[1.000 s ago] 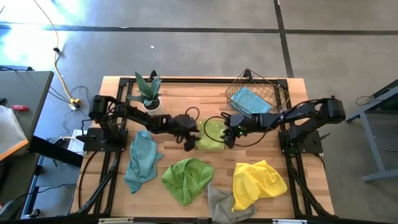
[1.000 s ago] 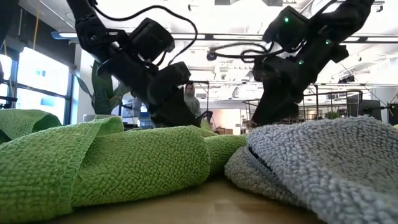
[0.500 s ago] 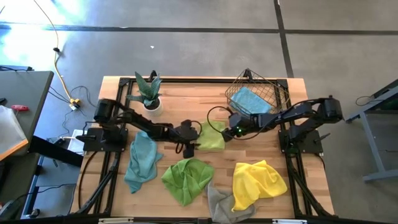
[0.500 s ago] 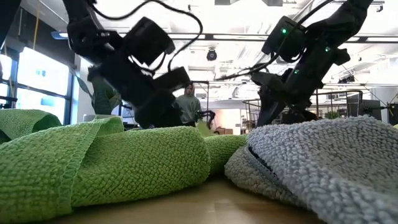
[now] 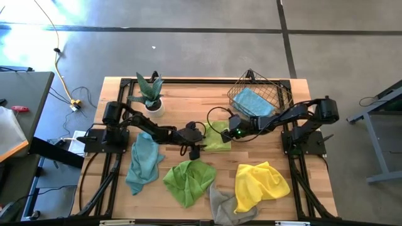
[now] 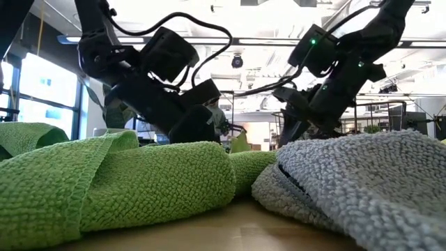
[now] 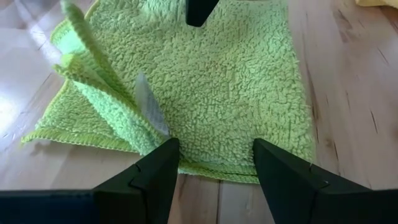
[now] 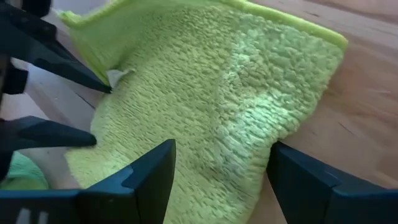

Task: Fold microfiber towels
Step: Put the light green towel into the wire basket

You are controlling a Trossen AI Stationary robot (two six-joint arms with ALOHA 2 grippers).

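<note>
High view, folded lime towel (image 5: 217, 139): lies flat at the middle of the surface (image 5: 188, 100), between the two hands.
High view, left hand (image 5: 194, 150): at the towel's left edge, fingers spread, holding nothing.
High view, right hand (image 5: 227, 133): at the towel's right edge, fingers apart, holding nothing.
High view, other towels: teal towel (image 5: 143, 162) near the left edge; crumpled lime towel (image 5: 188, 181), grey towel (image 5: 221, 204) and yellow towel (image 5: 259, 184) along the front edge; second teal towel (image 5: 252, 102) inside the wire basket (image 5: 276, 93) at the back right corner.
High view, potted plant (image 5: 149, 94): toward the back left.
Low view: crumpled lime and grey towels fill the foreground; both arms hang low behind them.
Left wrist view: fingers (image 7: 144, 180) open, just over the folded lime towel's near hem; one corner stands up in loose folds.
Right wrist view: fingers (image 8: 140, 177) open over the same towel's other edge.
</note>
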